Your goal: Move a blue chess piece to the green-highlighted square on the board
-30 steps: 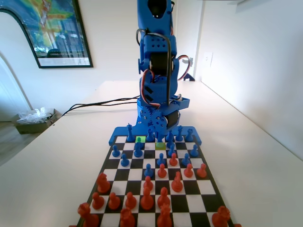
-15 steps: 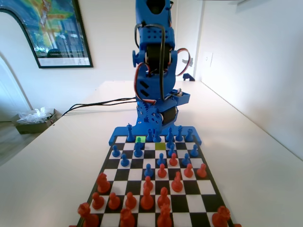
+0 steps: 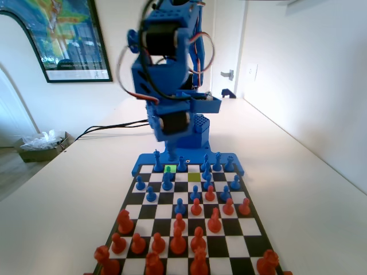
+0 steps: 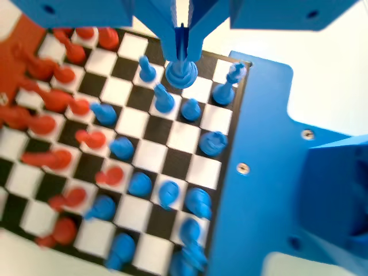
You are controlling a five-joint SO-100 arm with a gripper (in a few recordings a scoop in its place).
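Blue plastic edges the board (image 3: 238, 169), black-and-white checkered, lying flat on the pale desk (image 3: 69, 189).

Fixed view, left to right: near the far edge the green-highlighted square (image 3: 170, 168) sits in the last row, bare, with a tall blue piece just to its left and blue pawns close in front. Right of it lies a duller olive square (image 3: 194, 177). The blue arm (image 3: 172, 86) is lifted and swung left above this end, blurred.

Wrist view: the pincer (image 4: 182, 43) is clenched on a blue chess piece (image 4: 181, 72), jaws pressed to its upper part, base hanging clear above the board. Carrying it high makes sense: the blue pieces beneath stand close, and a low pass would knock them.

Judgement: transport step, piece lifted, not yet set down.

Room: the target is hemmed by neighbours on the left and front, so descent should be straight down, not slanted. Behind it the board's blue edge and the arm's own base leave little slack. Orange-red pieces (image 3: 178, 240) crowd the near half, well apart from the target.
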